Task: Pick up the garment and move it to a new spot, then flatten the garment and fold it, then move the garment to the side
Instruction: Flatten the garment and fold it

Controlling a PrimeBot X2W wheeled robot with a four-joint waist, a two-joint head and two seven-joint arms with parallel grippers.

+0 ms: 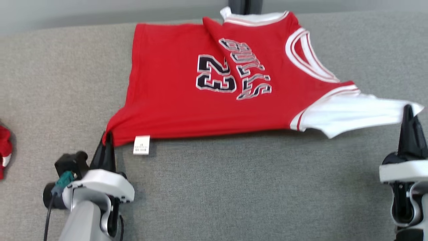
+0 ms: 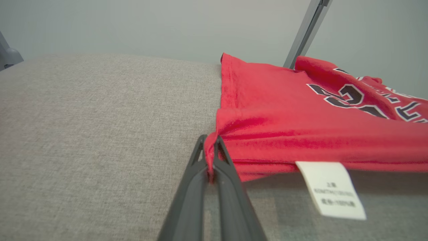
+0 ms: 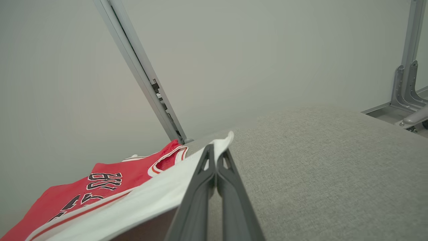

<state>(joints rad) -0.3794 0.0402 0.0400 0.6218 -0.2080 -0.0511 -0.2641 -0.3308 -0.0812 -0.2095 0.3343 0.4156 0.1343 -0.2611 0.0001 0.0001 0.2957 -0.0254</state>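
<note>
The left gripper (image 1: 106,142) is clamped on the jersey (image 1: 174,90) at its red hem corner, and the right gripper (image 1: 408,112) on the white sleeve tip. They draw its near edge taut over the grey cushion (image 1: 234,187), probably to flatten it.

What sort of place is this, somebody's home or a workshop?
Probably a test lab, not a home: a grey fabric-covered table, a bare wall, metal posts, and a red jersey spread out.

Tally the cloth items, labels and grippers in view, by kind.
Jerseys: 1, the red jersey
Other cloth: 1, red cloth cut off at the left edge
Labels: 1, white care label
Grippers: 2, left gripper and right gripper, both shut on the red jersey
Total: 5
</note>
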